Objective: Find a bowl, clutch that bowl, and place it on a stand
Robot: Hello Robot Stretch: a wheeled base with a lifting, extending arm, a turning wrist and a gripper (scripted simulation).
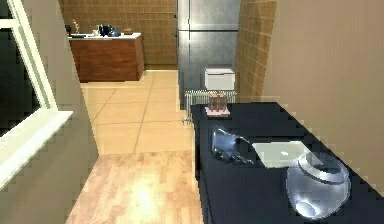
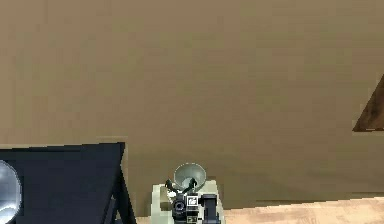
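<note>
A grey bowl-shaped thing (image 2: pixel 188 178) shows against the brown wall low in the arm side view. Right below it is my gripper (image 2: pixel 183 207), a small dark body with white marked squares (image 2: pixel 210 206) to its right. A pale block (image 2: pixel 160 200) lies at and behind the gripper, so I cannot tell whether it holds anything. In the forward view a round clear glass bowl (image 1: pixel 318 185) stands on the near right of a dark table (image 1: pixel 250 195). A second glass piece (image 1: pixel 232 145) stands farther back on the same top.
A closed pale laptop (image 1: pixel 280 152) and a small pinkish item (image 1: pixel 218 110) lie on the dark table, whose corner (image 2: pixel 70 180) reaches the arm side view's left. Beyond are a radiator (image 1: pixel 208 98), a steel fridge (image 1: pixel 208 35) and a wooden counter (image 1: pixel 105 55). The tiled floor (image 1: pixel 130 110) is open.
</note>
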